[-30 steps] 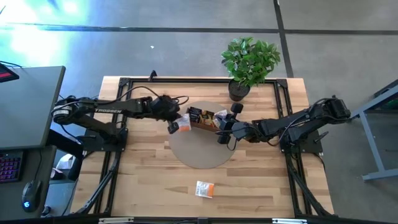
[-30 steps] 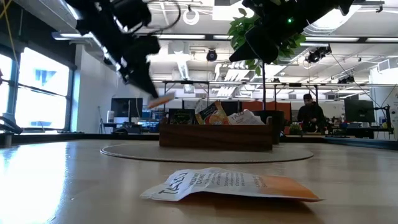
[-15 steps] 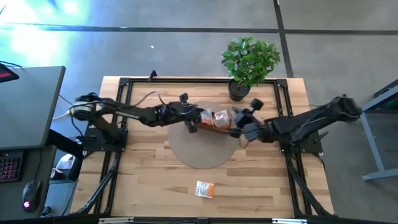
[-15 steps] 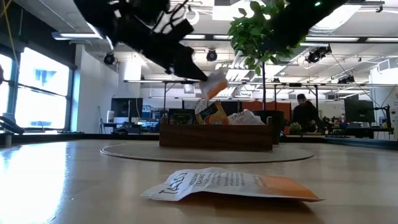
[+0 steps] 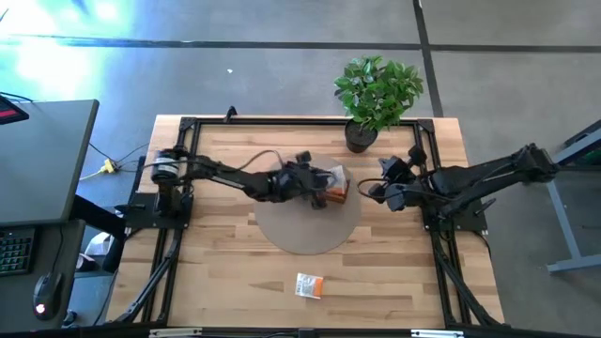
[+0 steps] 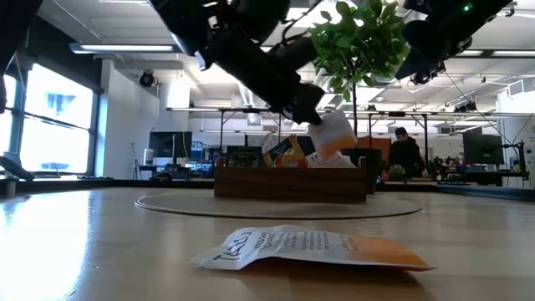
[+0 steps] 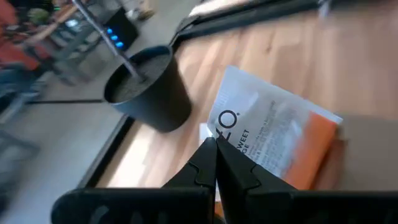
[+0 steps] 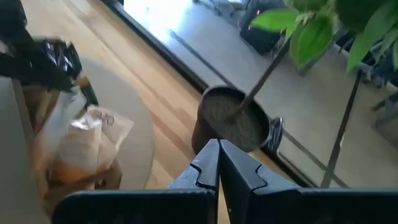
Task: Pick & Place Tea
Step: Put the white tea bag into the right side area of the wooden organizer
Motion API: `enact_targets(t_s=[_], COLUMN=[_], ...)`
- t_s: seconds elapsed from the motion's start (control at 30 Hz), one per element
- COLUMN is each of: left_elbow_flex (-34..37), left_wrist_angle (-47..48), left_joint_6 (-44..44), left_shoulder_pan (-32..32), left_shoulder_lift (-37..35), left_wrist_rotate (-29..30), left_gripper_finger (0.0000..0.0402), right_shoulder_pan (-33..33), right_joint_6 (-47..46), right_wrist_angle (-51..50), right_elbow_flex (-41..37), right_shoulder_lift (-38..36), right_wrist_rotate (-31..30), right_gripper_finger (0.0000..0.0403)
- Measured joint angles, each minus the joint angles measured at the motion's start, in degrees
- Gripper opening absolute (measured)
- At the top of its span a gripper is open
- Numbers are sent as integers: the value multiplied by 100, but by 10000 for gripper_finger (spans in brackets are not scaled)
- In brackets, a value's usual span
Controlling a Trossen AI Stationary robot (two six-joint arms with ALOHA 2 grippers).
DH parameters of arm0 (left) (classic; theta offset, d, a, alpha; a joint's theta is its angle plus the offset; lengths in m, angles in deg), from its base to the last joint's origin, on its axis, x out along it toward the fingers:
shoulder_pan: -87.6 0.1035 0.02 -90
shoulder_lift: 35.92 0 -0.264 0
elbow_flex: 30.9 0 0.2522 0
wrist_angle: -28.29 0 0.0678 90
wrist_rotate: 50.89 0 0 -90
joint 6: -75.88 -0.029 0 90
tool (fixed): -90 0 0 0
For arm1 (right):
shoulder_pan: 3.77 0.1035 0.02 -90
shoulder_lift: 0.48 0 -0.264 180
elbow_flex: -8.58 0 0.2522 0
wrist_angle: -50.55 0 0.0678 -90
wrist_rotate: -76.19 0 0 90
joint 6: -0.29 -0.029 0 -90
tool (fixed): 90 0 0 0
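Left gripper (image 6: 311, 110) pinching a white-orange tea sachet (image 6: 336, 134) over the wooden tray (image 6: 288, 181) — placing step. Next: lower into a compartment, let go. Right gripper (image 5: 374, 191) w/ fingers together, empty, beside tray.

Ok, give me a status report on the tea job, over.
Left gripper shut on white-and-orange sachet, above wooden tray. Right gripper shut, empty, beside the tray. One sachet on table. Nothing in the way.

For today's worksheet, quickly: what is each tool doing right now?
Left tool: closed on a white-and-orange tea sachet, above the wooden tray.
Right tool: closed, empty, near the plant pot.
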Motion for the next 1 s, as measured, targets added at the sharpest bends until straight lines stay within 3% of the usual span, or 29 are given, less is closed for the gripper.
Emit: enact_targets(t_s=[0.1, 0.43, 0.7, 1.0], left_elbow_flex=[-290, -535, -534, -537], left_wrist_angle=[271, 771, 1029, 985], left_joint_6=[-79, -56, -51, -51], left_shoulder_pan=[-148, -169, -179, -181], left_shoulder_lift=[195, 475, 477, 477], left_wrist_rotate=[518, 1290, 580, 632], left_gripper_finger=[0, 0, 0, 1], right_shoulder_pan=[0, 0, 0, 0], right_joint_6=[4, 46, 151, 197], right_wrist_angle=[-31, 15, 45, 160], right_elbow_flex=[0, 0, 0, 0], right_shoulder_lift=[22, 13, 13, 13], right_wrist_rotate=[22, 175, 201, 216], right_gripper_finger=[6, 8, 6, 11])
